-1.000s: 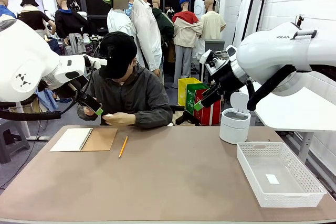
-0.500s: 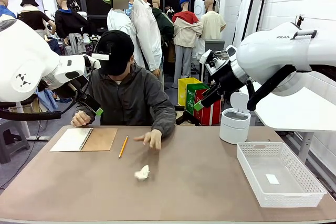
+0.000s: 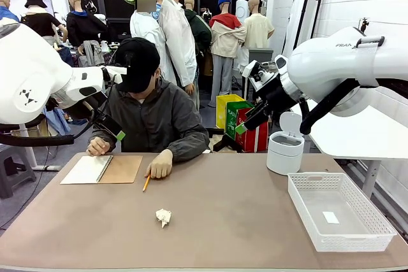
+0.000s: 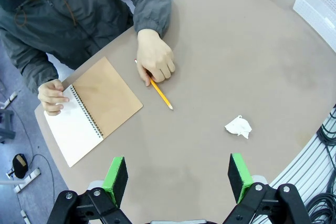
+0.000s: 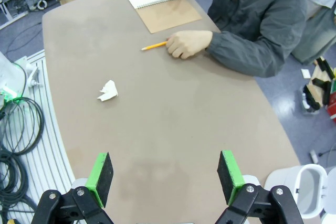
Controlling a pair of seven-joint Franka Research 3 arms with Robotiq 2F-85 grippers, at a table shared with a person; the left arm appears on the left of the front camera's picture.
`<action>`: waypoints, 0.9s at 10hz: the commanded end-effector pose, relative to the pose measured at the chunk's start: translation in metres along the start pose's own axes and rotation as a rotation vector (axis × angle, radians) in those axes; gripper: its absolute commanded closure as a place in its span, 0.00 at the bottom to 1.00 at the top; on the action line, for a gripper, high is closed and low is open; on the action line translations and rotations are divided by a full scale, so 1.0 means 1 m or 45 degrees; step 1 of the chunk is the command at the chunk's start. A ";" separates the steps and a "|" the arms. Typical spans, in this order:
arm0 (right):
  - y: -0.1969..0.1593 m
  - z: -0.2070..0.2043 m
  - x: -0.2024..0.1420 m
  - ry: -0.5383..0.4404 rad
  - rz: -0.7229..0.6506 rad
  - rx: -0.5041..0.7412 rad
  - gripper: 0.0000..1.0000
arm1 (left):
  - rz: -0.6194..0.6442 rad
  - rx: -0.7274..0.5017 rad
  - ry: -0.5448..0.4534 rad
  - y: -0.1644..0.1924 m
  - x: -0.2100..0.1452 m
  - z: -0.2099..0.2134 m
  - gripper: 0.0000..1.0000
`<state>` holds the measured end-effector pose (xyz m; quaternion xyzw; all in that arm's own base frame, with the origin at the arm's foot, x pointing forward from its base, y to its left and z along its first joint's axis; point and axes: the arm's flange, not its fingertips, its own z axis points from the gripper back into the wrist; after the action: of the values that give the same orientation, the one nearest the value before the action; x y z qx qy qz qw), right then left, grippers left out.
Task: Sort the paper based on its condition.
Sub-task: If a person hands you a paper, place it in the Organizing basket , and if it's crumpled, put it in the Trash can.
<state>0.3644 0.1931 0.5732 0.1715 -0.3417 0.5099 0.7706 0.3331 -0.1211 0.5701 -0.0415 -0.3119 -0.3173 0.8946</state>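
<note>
The paper [image 3: 164, 217] is a small crumpled white wad lying loose on the brown table, near its middle and towards the robot's side. It also shows as the wad [image 4: 239, 127] in the left wrist view and the wad [image 5: 108, 91] in the right wrist view. My left gripper [image 3: 112, 128] hangs high over the table's far left, open, with nothing between its green pads [image 4: 115, 179]. My right gripper [image 3: 245, 124] is raised at the far right, open and empty as well; the right gripper [image 5: 165, 179] looks down on the tabletop with the wad on it. Both are well clear of the wad.
A person sits at the far side, one hand [image 3: 159, 165] on a yellow pencil [image 3: 147, 183], the other on an open spiral notebook [image 3: 102, 169]. A white basket [image 3: 366, 224] holding a tiny tag stands at the right, and a white lidded bin [image 3: 285, 151] stands behind it.
The crumpled wad has appeared on the table after the person's hand reached out; it has rolled slightly left and nearer. The hand has drawn back onto the pencil. Both arms stayed still.
</note>
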 end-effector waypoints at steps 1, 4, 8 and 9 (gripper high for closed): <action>0.000 0.000 0.001 0.003 -0.001 -0.002 0.00 | 0.000 0.001 0.002 0.001 0.000 0.000 0.00; 0.004 -0.011 0.008 0.042 -0.024 -0.013 0.00 | 0.000 0.001 0.002 0.001 0.000 0.000 0.00; 0.025 -0.069 0.037 0.170 -0.013 0.024 0.00 | 0.000 0.001 0.002 0.001 0.000 0.000 0.00; 0.030 -0.084 0.040 0.200 -0.012 0.019 0.00 | 0.000 0.001 0.002 0.001 0.000 0.000 0.00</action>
<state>0.3676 0.2737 0.5387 0.1563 -0.2818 0.5268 0.7865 0.3330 -0.1213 0.5700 -0.0414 -0.3118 -0.3175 0.8946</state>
